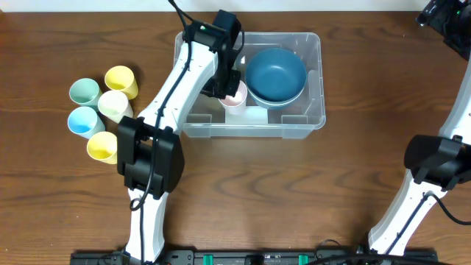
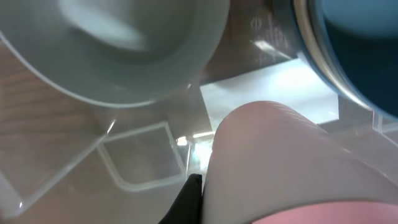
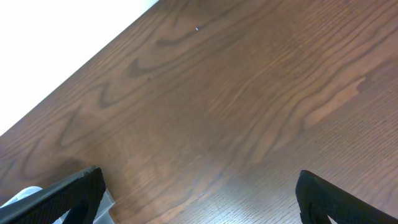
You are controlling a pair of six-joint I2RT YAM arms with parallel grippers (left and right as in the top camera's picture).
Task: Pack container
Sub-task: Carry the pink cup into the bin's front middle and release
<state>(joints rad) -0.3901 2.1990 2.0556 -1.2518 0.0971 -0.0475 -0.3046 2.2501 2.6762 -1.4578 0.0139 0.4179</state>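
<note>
One hand is engaged: the left hand [image 1: 229, 85], inside the container, appears closed on the pink cup [image 1: 235, 96]. The left wrist view shows a single dark fingertip [image 2: 188, 198] against the cup's wall; the other is hidden. The cup hangs just beside the blue bowl [image 1: 274, 72]; contact cannot be judged. Both lie within the container [image 1: 254, 131], which stands on the tabletop [image 1: 331, 184] at upper centre of the overhead frame. A pale rounded form [image 2: 118, 43], upper left of the left wrist view, cannot be identified. The right hand [image 3: 199, 186], at the upper right edge of the overhead frame, is spread wide and empty above bare wood.

Probable hazards: the cup, if let go off-vertical, may topple or lean on the bowl; sideways drift may nudge the bowl; the fingers may catch the container wall on leaving. Unnested, the other cups may crowd the free floor.

Count: one container; one blue bowl, possibly with a paler one beneath; six cups. These are the pink one and, at left of the overhead frame, green cup [image 1: 84, 92], cream cup [image 1: 114, 104], light blue cup [image 1: 85, 121], upper yellow cup [image 1: 121, 81] and lower yellow cup [image 1: 103, 146].
</note>
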